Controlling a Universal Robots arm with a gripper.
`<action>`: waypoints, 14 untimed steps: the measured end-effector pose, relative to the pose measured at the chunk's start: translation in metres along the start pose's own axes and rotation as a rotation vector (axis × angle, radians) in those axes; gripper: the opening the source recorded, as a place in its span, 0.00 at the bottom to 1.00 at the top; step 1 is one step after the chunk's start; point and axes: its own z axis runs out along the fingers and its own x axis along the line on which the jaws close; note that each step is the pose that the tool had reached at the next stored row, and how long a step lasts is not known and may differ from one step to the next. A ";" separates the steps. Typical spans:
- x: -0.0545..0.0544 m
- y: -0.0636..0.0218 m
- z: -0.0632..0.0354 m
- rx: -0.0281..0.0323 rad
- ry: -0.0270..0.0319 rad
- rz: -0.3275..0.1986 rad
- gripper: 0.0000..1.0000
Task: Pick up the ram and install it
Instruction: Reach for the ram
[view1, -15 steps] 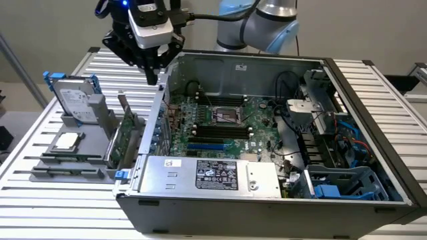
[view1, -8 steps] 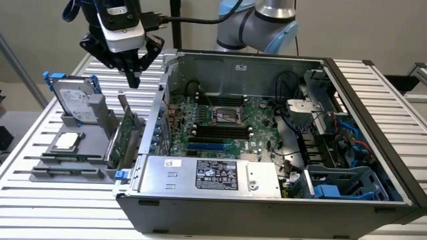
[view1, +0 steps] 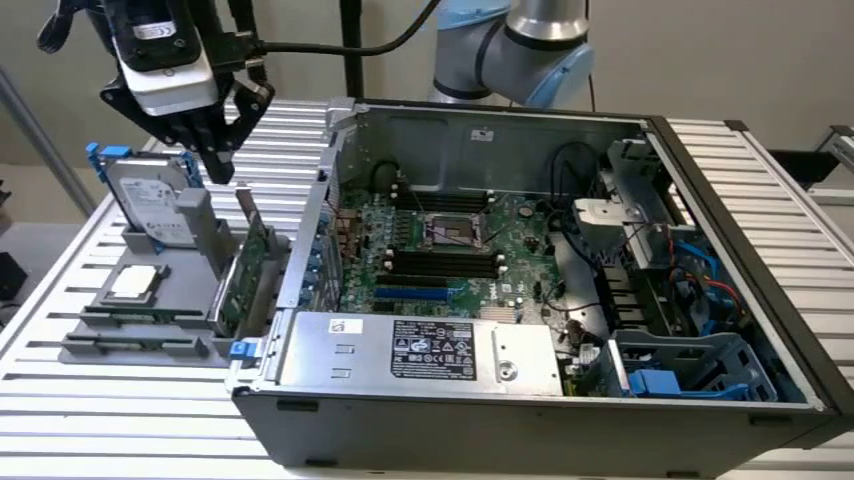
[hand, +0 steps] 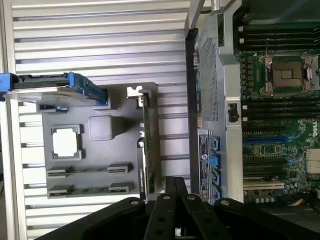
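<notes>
My gripper (view1: 218, 168) hangs above the far end of a grey fixture plate (view1: 80, 350) beside the open computer case. Its black fingers (hand: 170, 195) are pressed together with nothing between them. I cannot tell for sure whether the ram stands in either of the two long holders (hand: 90, 170) of the plate or both are empty. The black memory slots (view1: 430, 262) lie on the motherboard next to the CPU socket (hand: 285, 75).
On the fixture stand a hard drive in a blue carrier (view1: 140, 200), a loose CPU (view1: 136, 282) and a tall green expansion card (view1: 247, 280) on edge. The case wall (view1: 320, 200) rises between fixture and motherboard. A power supply (view1: 414, 350) sits at the case front.
</notes>
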 end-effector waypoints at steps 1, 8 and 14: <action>0.005 -0.0012 0.0002 0.0001 0.0001 0.000 0.00; 0.036 -0.0095 0.0032 0.0000 0.0001 0.000 0.00; 0.063 -0.0158 0.0076 0.0000 0.0000 0.000 0.00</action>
